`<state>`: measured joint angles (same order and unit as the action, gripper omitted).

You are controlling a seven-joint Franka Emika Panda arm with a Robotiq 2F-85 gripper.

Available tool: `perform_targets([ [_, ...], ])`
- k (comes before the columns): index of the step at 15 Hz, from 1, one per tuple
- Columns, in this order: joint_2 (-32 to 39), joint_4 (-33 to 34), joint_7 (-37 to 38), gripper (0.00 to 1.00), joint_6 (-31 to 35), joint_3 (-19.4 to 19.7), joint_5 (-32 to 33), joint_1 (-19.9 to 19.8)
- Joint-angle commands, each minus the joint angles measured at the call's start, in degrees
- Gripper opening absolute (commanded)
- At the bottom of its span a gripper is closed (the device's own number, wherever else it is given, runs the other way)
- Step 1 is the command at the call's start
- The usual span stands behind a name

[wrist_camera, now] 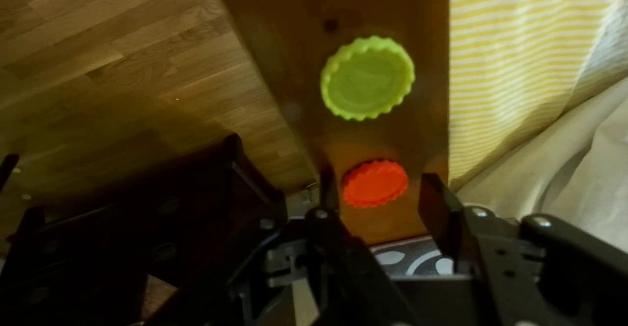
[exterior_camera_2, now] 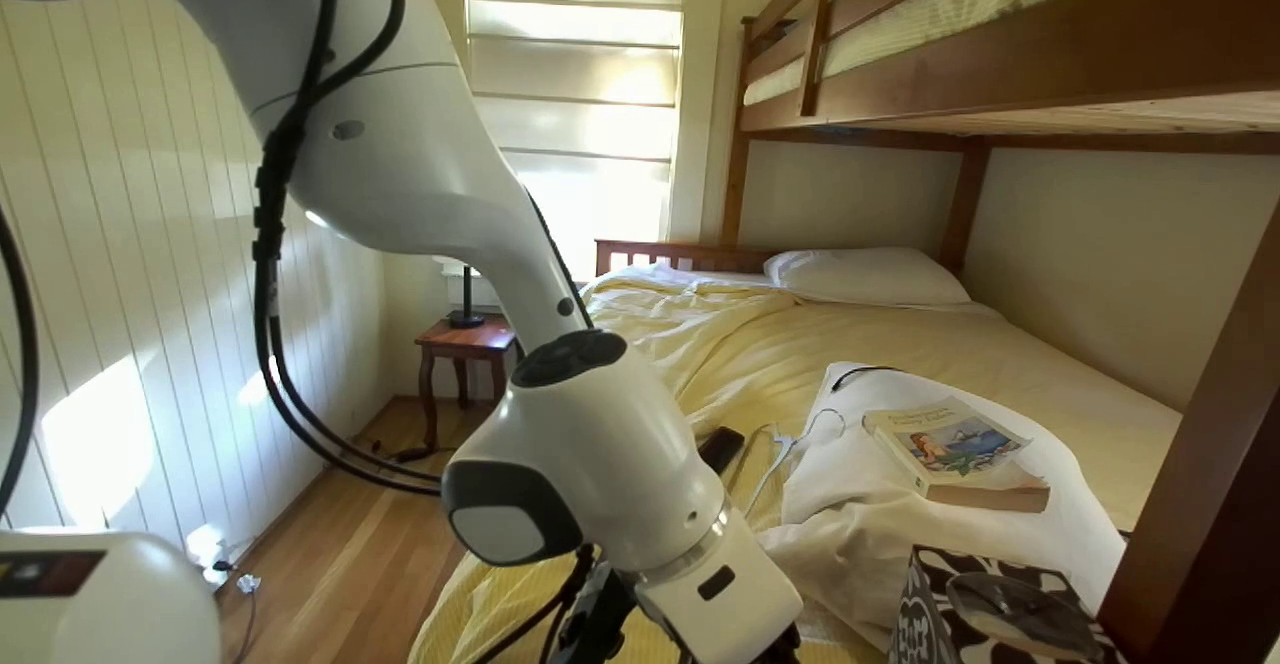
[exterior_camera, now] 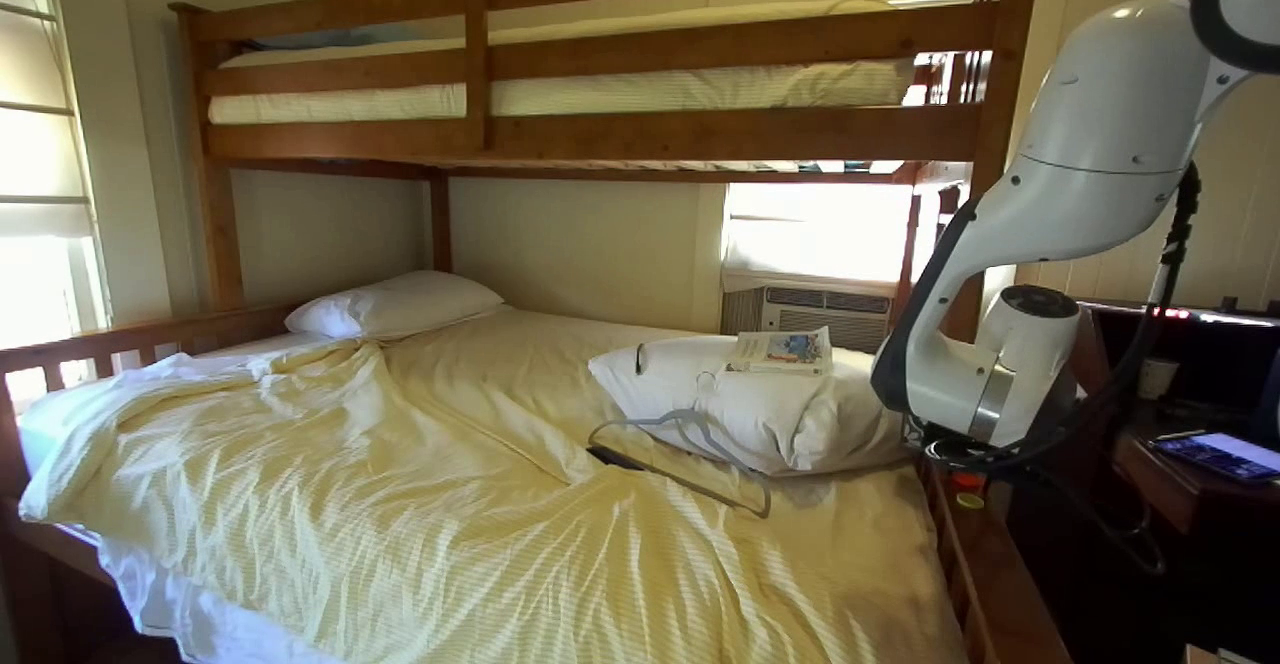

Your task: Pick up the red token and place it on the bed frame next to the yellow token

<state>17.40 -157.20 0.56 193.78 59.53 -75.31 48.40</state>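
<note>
In the wrist view the red token (wrist_camera: 375, 183), a round scalloped cap, lies on the brown wood of the bed frame (wrist_camera: 392, 2). My gripper (wrist_camera: 380, 186) is open around it, one finger on each side. A strip of bare wood separates the token from the right finger (wrist_camera: 434, 198); the left finger (wrist_camera: 329, 188) stands close to its edge, and contact there is hard to judge. The yellow-green token (wrist_camera: 368, 78) lies further along the same board, apart from the red one. Both the red token (exterior_camera: 967, 481) and the yellow token (exterior_camera: 969, 500) also show in an exterior view.
The yellow striped bedding (wrist_camera: 515, 46) borders the board, with the floor (wrist_camera: 147, 61) far below its opposite side. A patterned box (exterior_camera_2: 940, 609) stands near the board's end. A white pillow (exterior_camera: 760, 414) carries a book (exterior_camera: 785, 352); a hanger (exterior_camera: 700, 424) lies beside it.
</note>
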Motion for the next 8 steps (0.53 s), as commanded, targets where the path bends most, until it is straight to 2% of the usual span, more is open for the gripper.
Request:
perform_targets([
  [1,-2.46,0.02,-3.85,0.79,2.27,-0.91,-3.28,0.93],
  [4,-3.26,0.04,-4.91,1.00,5.00,-0.83,-3.79,2.25],
  [6,-4.85,0.06,-6.16,1.00,8.88,0.06,-4.01,3.53],
  [7,-7.57,0.08,-6.22,1.00,12.77,0.80,-1.68,4.35],
  [8,-11.02,-0.66,-4.23,1.00,18.28,1.68,3.72,5.58],
])
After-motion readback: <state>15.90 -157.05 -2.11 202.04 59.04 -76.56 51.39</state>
